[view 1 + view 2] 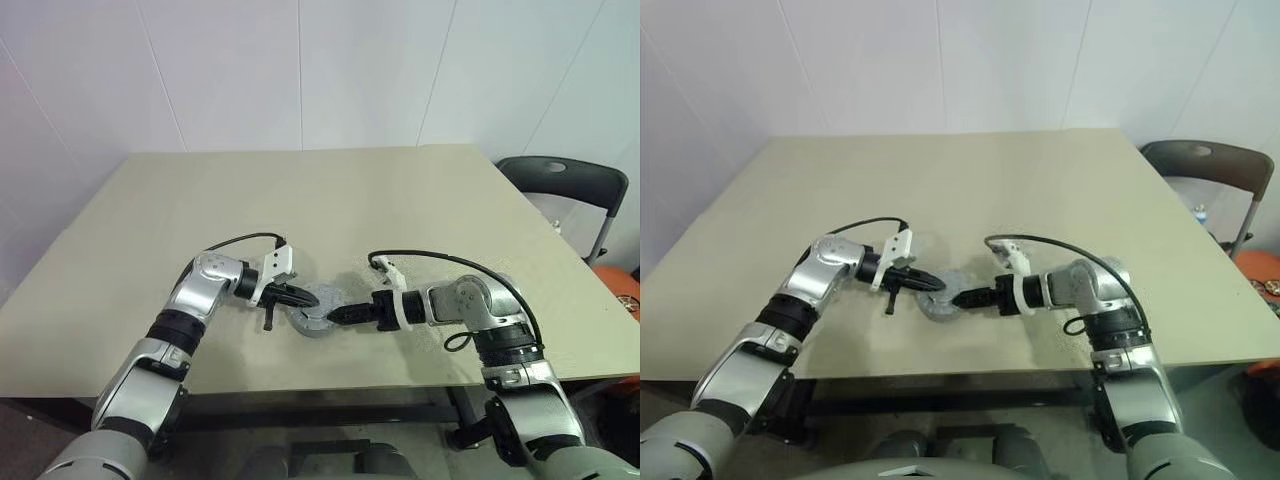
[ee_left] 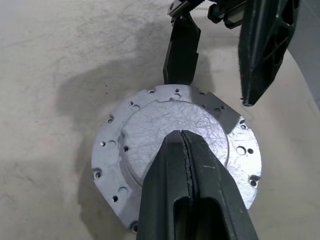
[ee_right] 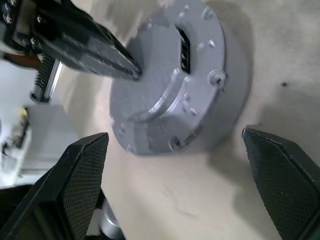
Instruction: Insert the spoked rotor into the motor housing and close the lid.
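The flat round grey metal lid [image 2: 175, 150] already sits plain face up on the short round silver-grey motor housing [image 3: 200, 125], near the front of the beige tabletop [image 1: 330, 190]. The left end effector [image 2: 186, 150], clenched with nothing in it, rests its tip on the lid's raised centre. The right end effector [image 3: 175, 165], spread wide, is beside the housing, so seating the lid well probably means pressing straight down while the right steadies the wall squarely.

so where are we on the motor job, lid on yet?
Looks done: the flat round grey metal lid sits plain face up on the short silver-grey motor housing on the beige table; the rotor isn't visible, presumably inside. In hand: shut left gripper sits over the lid's centre; open right gripper is beside the housing. Left: confirm seating, then withdraw.
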Controlling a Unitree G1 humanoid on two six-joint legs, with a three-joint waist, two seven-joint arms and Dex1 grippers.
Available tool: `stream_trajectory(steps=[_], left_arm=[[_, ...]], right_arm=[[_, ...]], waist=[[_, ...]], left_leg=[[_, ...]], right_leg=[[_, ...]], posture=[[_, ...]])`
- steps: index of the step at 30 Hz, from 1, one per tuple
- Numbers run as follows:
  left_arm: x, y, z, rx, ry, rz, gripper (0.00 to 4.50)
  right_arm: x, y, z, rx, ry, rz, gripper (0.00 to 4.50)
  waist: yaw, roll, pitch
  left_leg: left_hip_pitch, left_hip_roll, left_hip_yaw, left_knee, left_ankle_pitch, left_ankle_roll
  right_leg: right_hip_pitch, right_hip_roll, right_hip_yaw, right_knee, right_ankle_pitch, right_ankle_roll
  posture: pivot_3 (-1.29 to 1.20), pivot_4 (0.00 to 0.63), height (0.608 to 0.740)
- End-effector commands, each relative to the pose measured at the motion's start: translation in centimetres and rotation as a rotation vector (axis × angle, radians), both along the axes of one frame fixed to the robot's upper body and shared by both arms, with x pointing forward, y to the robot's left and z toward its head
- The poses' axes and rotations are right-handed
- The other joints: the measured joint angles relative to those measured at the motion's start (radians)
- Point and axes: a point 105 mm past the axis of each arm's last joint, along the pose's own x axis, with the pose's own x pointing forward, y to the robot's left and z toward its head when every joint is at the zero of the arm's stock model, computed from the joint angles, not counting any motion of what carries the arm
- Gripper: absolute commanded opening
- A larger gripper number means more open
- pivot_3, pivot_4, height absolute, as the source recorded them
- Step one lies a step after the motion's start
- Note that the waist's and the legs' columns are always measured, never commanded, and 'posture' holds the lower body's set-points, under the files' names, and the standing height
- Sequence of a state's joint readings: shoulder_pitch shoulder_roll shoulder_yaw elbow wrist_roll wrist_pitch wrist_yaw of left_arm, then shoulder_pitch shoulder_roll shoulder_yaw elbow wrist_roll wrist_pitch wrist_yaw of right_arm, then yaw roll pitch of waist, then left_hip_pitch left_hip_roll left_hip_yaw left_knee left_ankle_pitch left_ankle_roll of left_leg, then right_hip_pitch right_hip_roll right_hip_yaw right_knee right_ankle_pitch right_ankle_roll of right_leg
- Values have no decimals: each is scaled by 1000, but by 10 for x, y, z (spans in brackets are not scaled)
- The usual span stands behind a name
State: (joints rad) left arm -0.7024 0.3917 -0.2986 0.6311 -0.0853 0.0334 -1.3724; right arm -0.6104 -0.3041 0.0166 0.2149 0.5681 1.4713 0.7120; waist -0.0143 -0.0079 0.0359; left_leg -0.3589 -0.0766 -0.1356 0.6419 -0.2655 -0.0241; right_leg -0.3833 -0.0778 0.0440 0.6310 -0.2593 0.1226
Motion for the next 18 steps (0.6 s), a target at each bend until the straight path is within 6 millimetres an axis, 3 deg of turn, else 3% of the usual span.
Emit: stream_trajectory(steps=[1,7,8,10,18], left_arm=[[1,0,-6,57,2,-15,0],[8,0,-2,96,-33,-29,0],[11,0,1,99,-41,-27,0],[15,0,5,97,-55,-23,0],[10,5,-3,105,-39,-23,0]], right_arm=[[0,22,23,90,43,22,4462],[2,59,39,220,111,44,4462],[1,63,41,230,105,51,4294],[-3,67,47,275,111,78,3887],[5,50,45,289,133,-2,1201]], waist=[[-2,0,0],[-23,0,0],[-30,0,0],[-34,0,0],[-29,0,0]], left_leg=[[-1,0,0,0,0,0],[-6,0,1,-3,0,0],[-6,0,0,-4,0,0],[-6,0,0,-8,1,-1],[-14,-4,0,-9,2,-2]], right_leg=[[-1,0,0,0,0,0],[-7,2,3,2,1,-1],[-8,2,3,2,1,-2],[-12,4,6,2,2,-2],[-20,-1,6,2,3,-3]], posture=[[0,0,740],[0,0,740],[0,0,740],[0,0,740],[0,0,740]])
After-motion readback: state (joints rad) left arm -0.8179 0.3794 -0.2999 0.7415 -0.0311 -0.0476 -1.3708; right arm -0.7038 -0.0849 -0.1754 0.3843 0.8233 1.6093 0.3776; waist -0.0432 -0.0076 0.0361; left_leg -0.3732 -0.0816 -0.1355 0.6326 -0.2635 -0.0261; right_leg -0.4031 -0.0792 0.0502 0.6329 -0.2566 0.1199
